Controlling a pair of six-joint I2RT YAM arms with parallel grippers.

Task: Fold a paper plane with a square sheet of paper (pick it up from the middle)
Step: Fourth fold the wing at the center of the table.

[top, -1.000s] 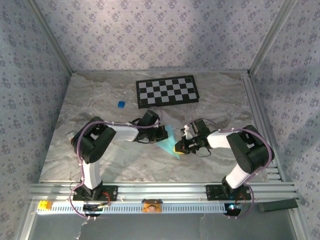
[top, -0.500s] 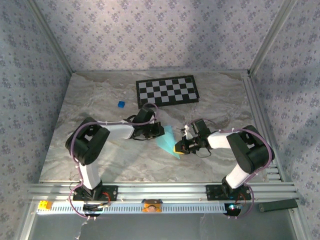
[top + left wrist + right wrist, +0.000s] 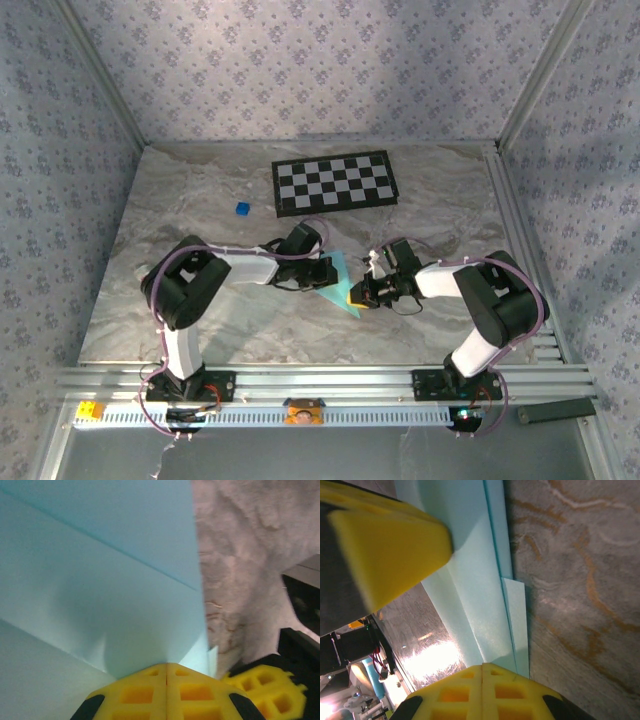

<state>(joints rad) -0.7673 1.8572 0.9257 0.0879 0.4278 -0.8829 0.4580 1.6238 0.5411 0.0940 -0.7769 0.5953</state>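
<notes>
**Halfway to a plane, both claws down on the folds**

The paper (image 3: 337,288) lies flat on the bench (image 3: 200,190), right between the two claws, and it is no longer a square. From above it reads as a narrow blue wedge. Its point runs out past the right claw (image 3: 358,296) towards the arms' bases, and its broad end sits just beyond the left claw (image 3: 325,272).

Both claws are closed, pads tight together, with their tips against the sheet. I can't tell whether either has a sliver of paper nipped between the pads or is only pressing on top.

In the left wrist view, straight crease lines cross the sheet ahead of the tips. In the right wrist view, several layers are stacked along the edge just in front of that claw, with a small flap poking out beside them.

By my reckoning the early folds are in and the claws are busy flattening a crease. What's left looks like the later work: closing it along the centre line and turning the wings down. It isn't yet a slim dart.
</notes>
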